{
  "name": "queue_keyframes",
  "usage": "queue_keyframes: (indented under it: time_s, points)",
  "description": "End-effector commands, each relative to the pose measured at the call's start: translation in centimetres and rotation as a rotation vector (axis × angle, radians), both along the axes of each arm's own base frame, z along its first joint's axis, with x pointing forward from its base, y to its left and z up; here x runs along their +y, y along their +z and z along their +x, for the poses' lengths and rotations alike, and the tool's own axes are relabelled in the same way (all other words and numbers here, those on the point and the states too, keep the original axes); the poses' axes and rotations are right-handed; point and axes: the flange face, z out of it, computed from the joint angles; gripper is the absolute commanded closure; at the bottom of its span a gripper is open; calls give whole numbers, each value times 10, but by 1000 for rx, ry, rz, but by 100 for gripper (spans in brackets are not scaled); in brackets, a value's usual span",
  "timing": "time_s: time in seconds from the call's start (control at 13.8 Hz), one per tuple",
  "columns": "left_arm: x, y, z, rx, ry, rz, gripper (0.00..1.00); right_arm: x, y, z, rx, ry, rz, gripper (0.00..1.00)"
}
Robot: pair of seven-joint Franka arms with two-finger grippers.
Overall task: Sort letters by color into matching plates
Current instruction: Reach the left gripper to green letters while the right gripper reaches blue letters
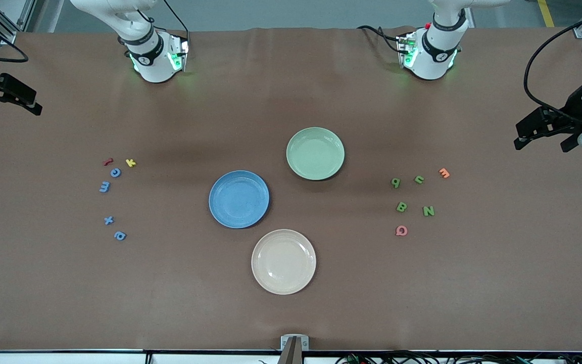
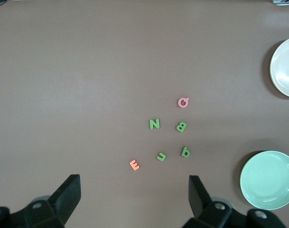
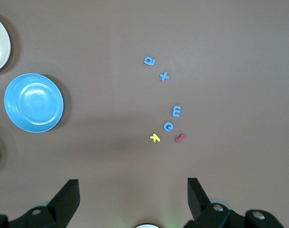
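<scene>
Both jaws spread wide, holding nothing, arms waiting above a brown table (image 1: 291,81), letters (image 1: 114,202) and plates (image 1: 239,199) untouched

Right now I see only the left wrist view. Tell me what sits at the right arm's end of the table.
Observer: Four blue letters lie scattered there, none in a plate.
Operator: List any other colours among them.
Observer: A red letter and a yellow letter lie beside them, farther from the front camera.
Operator: Locate the blue plate.
Observer: The blue plate sits mid-table, beside the green plate and nearer the front camera.
</scene>
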Motion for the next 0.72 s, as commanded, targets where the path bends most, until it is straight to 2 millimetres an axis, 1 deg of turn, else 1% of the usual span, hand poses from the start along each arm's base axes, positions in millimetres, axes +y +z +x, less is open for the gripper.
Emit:
queue_keyframes:
  time_s: [0.0, 0.14, 0.29, 0.36, 0.51, 0.65]
  points:
    - [0, 3, 1, 3, -7, 5, 0, -1, 1, -6, 3, 6, 2, 0]
    - [3, 3, 1, 5, -3, 5, 0, -1, 1, -6, 5, 6, 2, 0]
    - [5, -2, 2, 16, 17, 2, 0, -1, 1, -6, 5, 6, 2, 0]
    - [4, -8, 4, 30, 16, 3, 0, -1, 2, -6, 2, 6, 2, 0]
    - [3, -43, 17, 92, 19, 6, 0, -4, 4, -5, -3, 1, 0, 0]
    - [2, -95, 31, 177, 19, 12, 0, -7, 7, -4, -11, -4, -3, 0]
